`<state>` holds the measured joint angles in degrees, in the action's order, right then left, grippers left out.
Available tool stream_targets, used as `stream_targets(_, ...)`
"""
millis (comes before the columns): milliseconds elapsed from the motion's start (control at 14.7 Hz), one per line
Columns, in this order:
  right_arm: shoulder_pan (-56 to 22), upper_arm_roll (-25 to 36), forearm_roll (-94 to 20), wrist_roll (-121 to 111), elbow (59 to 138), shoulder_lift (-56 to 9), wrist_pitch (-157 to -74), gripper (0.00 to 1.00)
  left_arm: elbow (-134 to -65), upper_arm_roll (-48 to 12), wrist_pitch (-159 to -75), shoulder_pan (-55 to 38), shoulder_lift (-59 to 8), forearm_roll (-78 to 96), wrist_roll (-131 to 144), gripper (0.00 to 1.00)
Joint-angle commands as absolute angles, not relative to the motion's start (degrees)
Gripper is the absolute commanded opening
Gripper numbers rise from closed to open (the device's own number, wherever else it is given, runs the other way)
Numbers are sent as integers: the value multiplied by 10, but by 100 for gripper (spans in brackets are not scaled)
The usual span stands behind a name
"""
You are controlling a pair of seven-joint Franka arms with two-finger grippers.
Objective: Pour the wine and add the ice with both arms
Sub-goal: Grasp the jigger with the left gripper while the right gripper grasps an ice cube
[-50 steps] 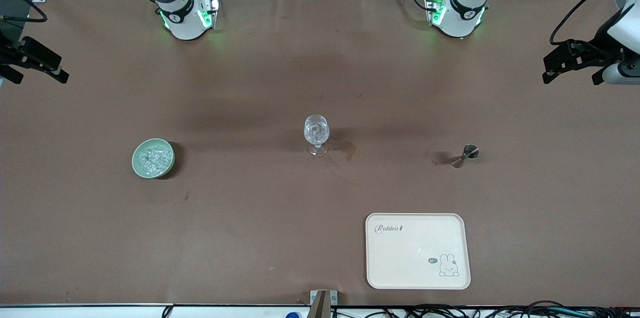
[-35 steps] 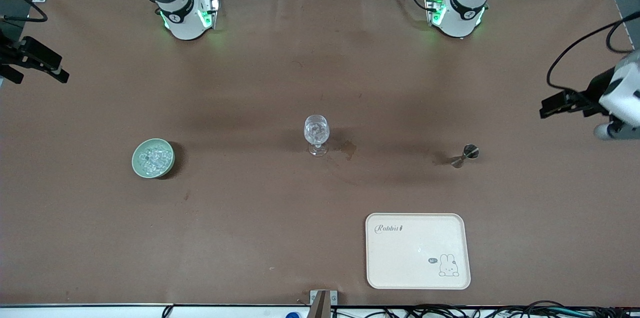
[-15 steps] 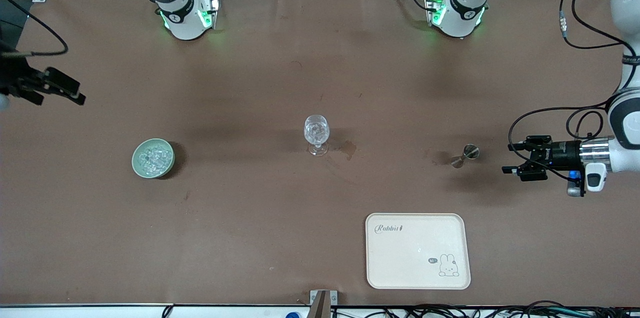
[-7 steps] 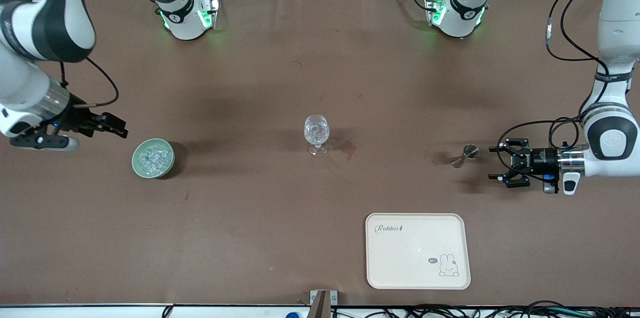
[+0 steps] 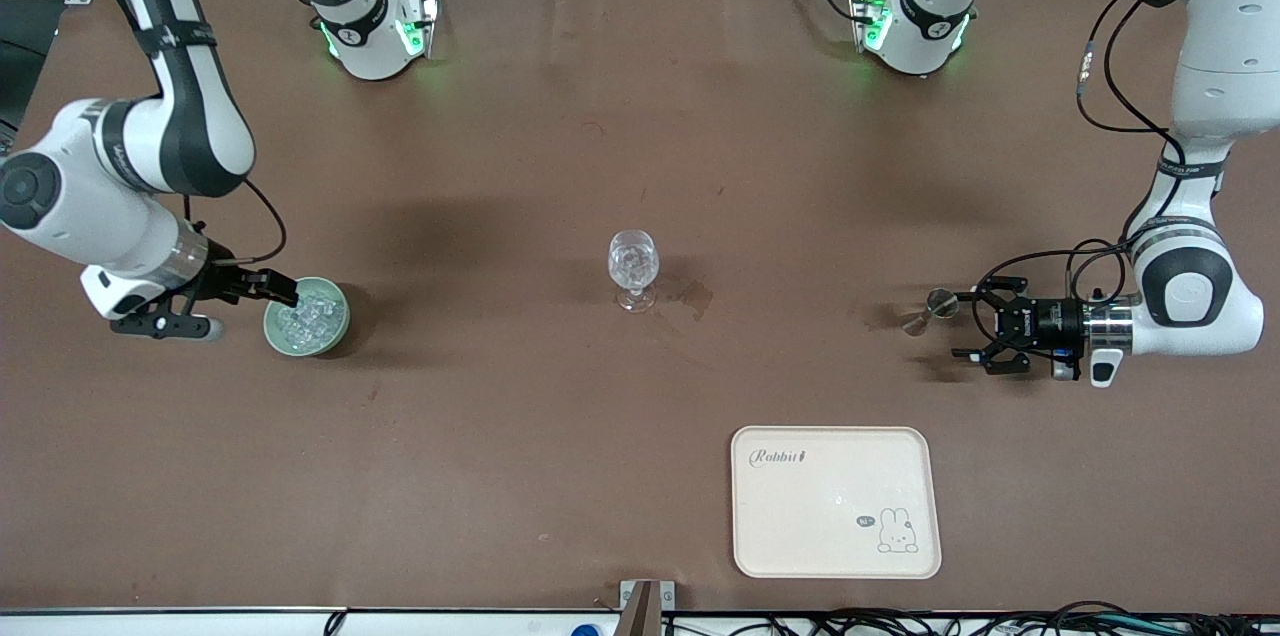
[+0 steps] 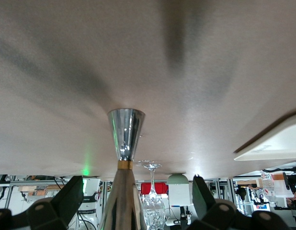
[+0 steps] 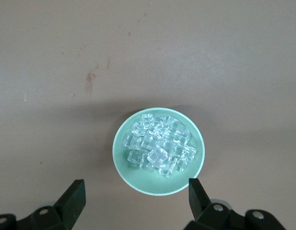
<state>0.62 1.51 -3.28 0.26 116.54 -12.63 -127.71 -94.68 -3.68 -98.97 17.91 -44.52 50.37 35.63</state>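
Right gripper (image 5: 285, 294), fingers spread, over pale green bowl (image 5: 340, 328) of clear ice lumps (image 5: 306, 314); left gripper (image 5: 968, 324) (also wide) beside steel hourglass-shaped jigger (image 5: 928, 309).

- Even, bright overhead light; soft dark shadows of the arms fall on the brown table (image 5: 500, 416).
- Green glow at both bases.
- Left wrist view is hazy; the jigger (image 6: 125, 139) glints.
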Motion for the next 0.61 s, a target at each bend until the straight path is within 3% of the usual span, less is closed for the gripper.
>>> stream_targets(0,12,12,-31,-4,1187,-149,-1317,96,-954,-40,-985,180,-455,514,362,100)
stream_targets(341,12,12,-32,-4,1240,-180,-1417,95,-954,-43,-985,178,-467,515,359,96)
stream_targets(545,12,12,-32,-4,1245,-189,-1426,85,-956,-47,-984,178,-467,515,356,86)
